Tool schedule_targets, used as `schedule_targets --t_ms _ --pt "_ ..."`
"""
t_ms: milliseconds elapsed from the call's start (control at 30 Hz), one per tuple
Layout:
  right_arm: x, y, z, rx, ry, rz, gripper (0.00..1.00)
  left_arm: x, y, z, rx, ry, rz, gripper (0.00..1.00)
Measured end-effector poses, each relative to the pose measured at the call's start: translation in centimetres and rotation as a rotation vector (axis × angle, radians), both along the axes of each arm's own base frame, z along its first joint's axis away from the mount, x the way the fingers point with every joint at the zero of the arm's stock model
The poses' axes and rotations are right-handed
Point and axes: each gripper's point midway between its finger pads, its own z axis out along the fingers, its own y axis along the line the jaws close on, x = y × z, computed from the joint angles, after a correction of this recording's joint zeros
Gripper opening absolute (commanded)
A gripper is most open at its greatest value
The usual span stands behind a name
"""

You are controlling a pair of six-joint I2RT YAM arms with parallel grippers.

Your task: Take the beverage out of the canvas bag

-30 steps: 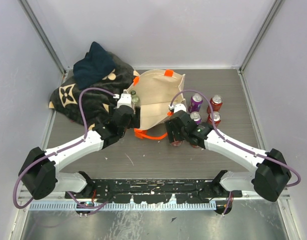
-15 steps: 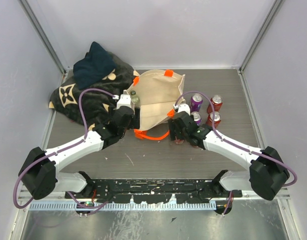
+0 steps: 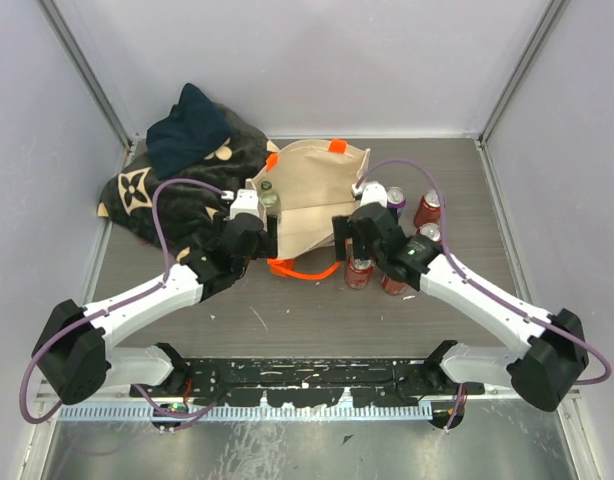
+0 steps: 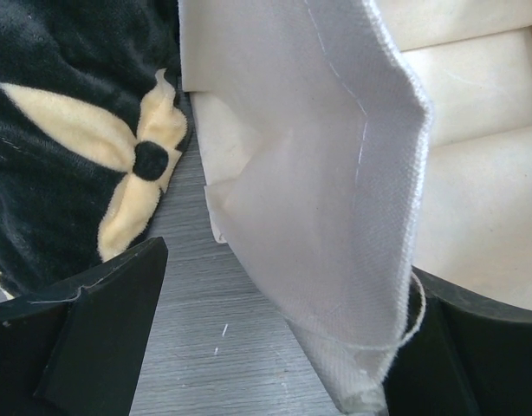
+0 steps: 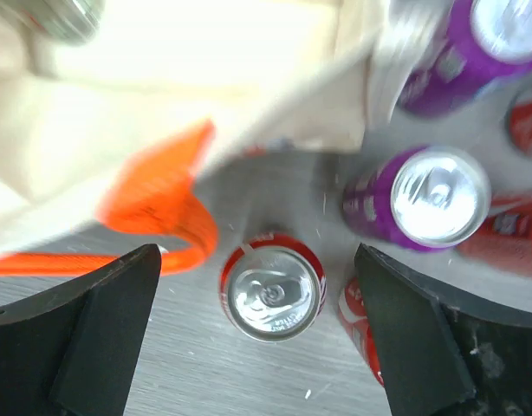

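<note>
With right gripper (image 5: 257, 264) spread wide above the red can (image 5: 272, 295), upright just outside the canvas bag (image 3: 312, 190) at its near corner: could clip it on lifting, toppling it toward the purple can (image 5: 439, 195) beside. With left gripper (image 4: 288, 269) spread around the bag's rim: could tug canvas onto it.

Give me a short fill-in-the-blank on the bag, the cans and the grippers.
1. The can below the open right gripper, between its fingers, is ___ in colour.
2. That can stands ___ on the table, top facing the wrist camera.
3. The canvas bag has strap handles coloured ___.
4. The left gripper has its fingers on either side of an edge of the canvas ___.

Missing words: red; upright; orange; bag.
</note>
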Motion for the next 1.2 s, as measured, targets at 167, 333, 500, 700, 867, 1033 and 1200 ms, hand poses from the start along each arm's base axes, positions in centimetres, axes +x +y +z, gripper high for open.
schedule_targets --t_ms 167,333,500,700,867,1033,1200 --pt "1.7 1.5 10.4 0.115 -0.187 0.03 0.75 -0.2 0.1 0.7 -0.025 -0.015 0.005 0.98" --pt "2.2 3.0 17.5 0.231 -0.324 0.08 0.62 -0.4 0.3 1.3 -0.055 -0.027 0.015 0.98" --pt "4.1 6.7 17.5 0.258 -0.323 0.179 0.63 -0.4 0.4 1.4 -0.061 -0.03 0.028 0.98" --pt "7.0 12.2 11.4 0.218 -0.22 0.316 0.63 -0.5 1.0 1.4 -0.058 -0.03 0.057 0.98" --pt "9.1 15.2 7.9 0.196 -0.185 0.384 0.75 -0.7 1.6 1.7 -0.07 -0.036 0.094 0.98" --pt "11.3 17.6 7.5 0.2 -0.214 0.417 0.82 -0.8 1.9 1.9 -0.081 -0.037 0.111 0.98" --pt "13.2 19.8 6.2 0.211 -0.229 0.445 0.84 -0.8 1.9 1.6 -0.075 -0.026 0.114 0.98"
